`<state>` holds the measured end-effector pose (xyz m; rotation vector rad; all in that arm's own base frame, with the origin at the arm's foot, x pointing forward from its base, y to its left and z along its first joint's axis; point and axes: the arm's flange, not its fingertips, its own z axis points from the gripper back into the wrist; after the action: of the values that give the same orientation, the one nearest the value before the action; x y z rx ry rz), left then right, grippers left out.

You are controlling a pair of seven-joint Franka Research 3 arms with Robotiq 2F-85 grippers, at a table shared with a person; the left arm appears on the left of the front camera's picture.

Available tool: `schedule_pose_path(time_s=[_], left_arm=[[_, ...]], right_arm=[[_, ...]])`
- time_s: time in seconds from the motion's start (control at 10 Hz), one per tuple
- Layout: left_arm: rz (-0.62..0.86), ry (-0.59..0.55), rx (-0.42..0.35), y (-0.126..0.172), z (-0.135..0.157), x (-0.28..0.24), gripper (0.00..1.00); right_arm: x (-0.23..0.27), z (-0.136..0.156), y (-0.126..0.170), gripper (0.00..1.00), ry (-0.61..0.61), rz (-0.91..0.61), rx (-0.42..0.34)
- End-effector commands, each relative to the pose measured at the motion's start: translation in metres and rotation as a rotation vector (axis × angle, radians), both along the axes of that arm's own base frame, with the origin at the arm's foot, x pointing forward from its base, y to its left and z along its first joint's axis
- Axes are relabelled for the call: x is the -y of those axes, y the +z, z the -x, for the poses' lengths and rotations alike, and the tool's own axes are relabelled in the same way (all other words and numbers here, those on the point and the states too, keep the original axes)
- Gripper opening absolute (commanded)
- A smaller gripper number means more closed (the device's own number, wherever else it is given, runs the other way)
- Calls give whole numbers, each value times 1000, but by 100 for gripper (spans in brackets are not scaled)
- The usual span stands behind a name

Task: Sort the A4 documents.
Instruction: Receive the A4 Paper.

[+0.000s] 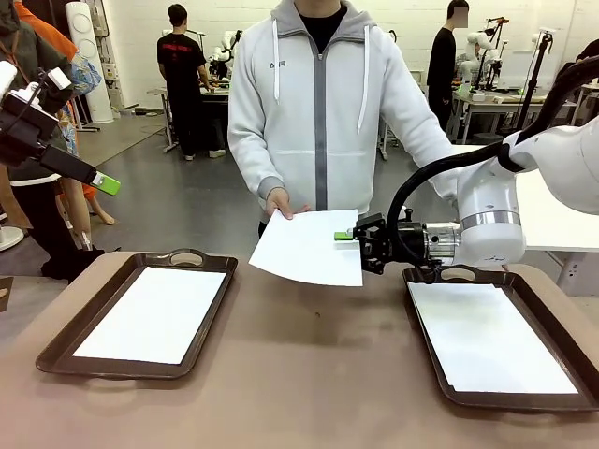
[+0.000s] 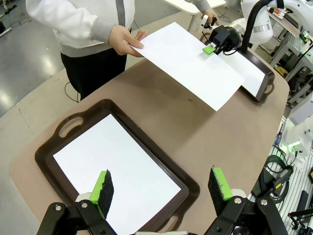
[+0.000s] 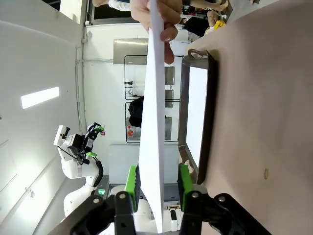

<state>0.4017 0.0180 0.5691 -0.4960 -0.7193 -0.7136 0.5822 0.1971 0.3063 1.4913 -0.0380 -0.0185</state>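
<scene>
From my left wrist camera, I saw the left gripper (image 2: 161, 188) with its green pads spread wide, hovering above the near tray (image 2: 68, 128). A white sheet (image 2: 115, 169) lay flat inside that tray, nearly covering its floor. Beyond the tray, across the brown tabletop (image 2: 195, 142), a person's hand (image 2: 124, 40) held one end of a second sheet (image 2: 190, 61) in the air. At that sheet's opposite end, the right gripper (image 2: 211, 48) had a green pad against the paper's edge. Farther from the near tray, behind that gripper, sat another tray (image 2: 264, 85) with paper (image 2: 252, 73) in it.
</scene>
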Motion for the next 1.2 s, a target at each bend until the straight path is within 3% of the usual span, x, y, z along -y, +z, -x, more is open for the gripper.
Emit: schedule_pose_path(time_s=[0.0, 0.1, 0.3, 1.1], left_arm=[[-3, 6, 5, -1, 0, 1, 100], [-3, 6, 5, -1, 0, 1, 100], [-3, 6, 5, -1, 0, 1, 100], [-3, 6, 5, -1, 0, 1, 100]], right_arm=[[1, -15, -1, 25, 25, 0, -30], [2, -18, -2, 10, 26, 5, -32], [4, -24, -2, 0, 29, 12, -40], [1, -20, 0, 0, 75, -9, -67]])
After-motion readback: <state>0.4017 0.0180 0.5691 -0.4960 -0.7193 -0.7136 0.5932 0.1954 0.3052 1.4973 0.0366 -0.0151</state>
